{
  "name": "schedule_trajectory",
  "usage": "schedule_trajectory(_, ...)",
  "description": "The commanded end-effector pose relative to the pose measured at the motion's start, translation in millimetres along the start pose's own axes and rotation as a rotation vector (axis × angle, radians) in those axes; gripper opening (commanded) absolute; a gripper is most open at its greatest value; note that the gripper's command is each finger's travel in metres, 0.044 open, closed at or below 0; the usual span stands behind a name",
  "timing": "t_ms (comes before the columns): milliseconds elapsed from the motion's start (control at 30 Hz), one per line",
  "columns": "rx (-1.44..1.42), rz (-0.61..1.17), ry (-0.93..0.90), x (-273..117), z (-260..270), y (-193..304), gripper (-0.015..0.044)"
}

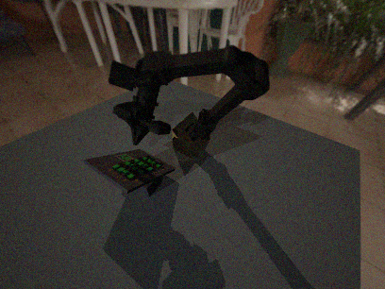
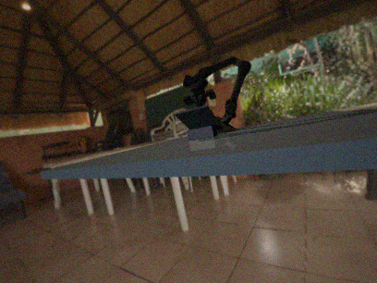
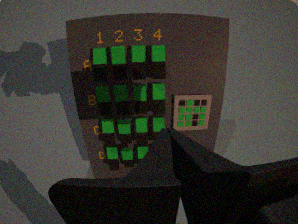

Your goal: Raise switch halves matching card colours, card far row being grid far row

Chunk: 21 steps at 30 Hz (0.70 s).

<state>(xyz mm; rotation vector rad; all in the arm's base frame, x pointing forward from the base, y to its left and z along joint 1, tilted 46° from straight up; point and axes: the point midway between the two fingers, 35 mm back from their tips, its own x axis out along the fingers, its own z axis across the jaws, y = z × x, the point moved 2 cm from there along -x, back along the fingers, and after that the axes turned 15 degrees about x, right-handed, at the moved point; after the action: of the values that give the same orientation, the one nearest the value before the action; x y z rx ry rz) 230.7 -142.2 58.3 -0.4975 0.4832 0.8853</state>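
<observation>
The panel (image 1: 100, 162) (image 3: 200, 55) carries a four-by-four switch grid, rows A to D. Row A's switches (image 3: 118, 55) show bright green far halves above dark near halves. Row B's left switches (image 3: 121, 93) are shaded. Row C's switches (image 3: 141, 124) show green; D4 is hidden behind my fingers. Which halves are raised is hard to tell. The card (image 3: 192, 97) shows dark, green, dark, dark in its far row, then mostly green with dark low in the third column. My gripper (image 1: 136, 143) (image 3: 166, 133) is shut and empty, above the panel.
The arm's base (image 1: 191, 137) stands behind the panel on the blue-grey table (image 1: 302, 189) (image 2: 277, 153). The panel is tilted on a support block (image 2: 201, 133). Shadows of the arm fall across the table and part of the panel.
</observation>
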Motion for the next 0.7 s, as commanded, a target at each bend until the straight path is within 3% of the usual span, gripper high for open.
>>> schedule_trajectory(0,0.004,-0.01,-0.01,23.4,-1.1,1.2,0.0)
schedule_trajectory(667,0.004,-0.016,-0.015,42.3,-0.1,2.1,0.0)
